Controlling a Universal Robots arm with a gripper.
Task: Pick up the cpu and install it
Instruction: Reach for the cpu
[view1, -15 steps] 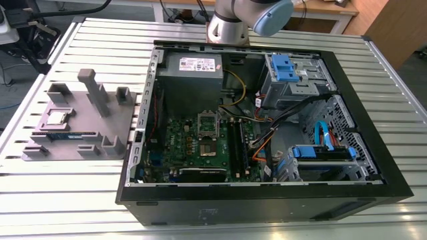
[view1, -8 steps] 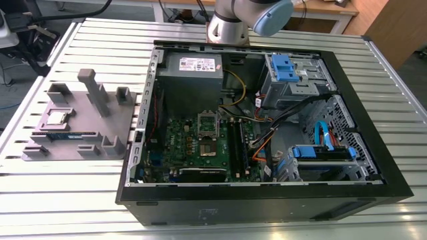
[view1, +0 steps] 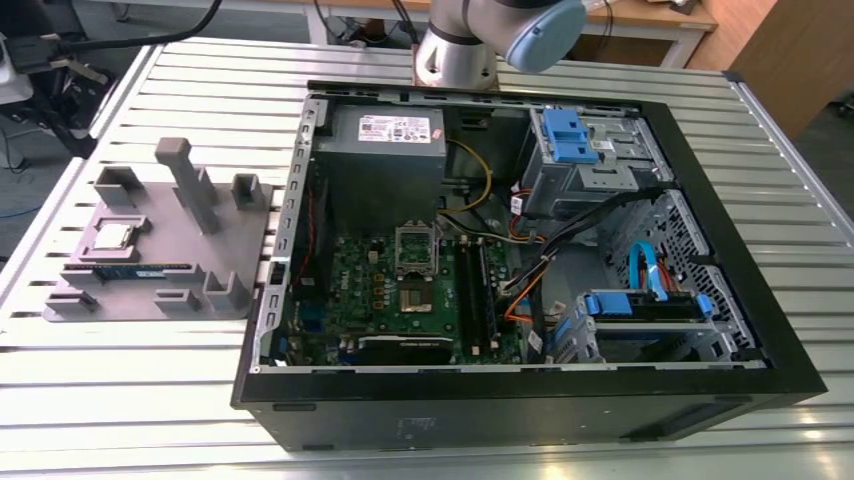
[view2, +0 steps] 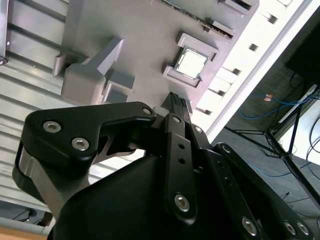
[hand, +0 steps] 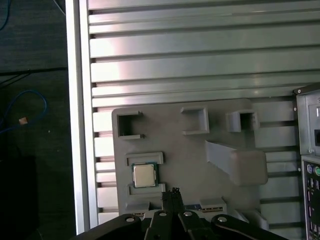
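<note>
Cpu (hand: 144, 175) sits in grey tray (hand: 190, 160) on bench (hand: 200, 65), not yet picked. Gripper (hand: 173, 192) hovers well above it, jaws pressed together, empty. Install not begun.

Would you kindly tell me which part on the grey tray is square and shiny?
The chip, in its low frame; the other part, the memory stick, is long and thin.
</note>
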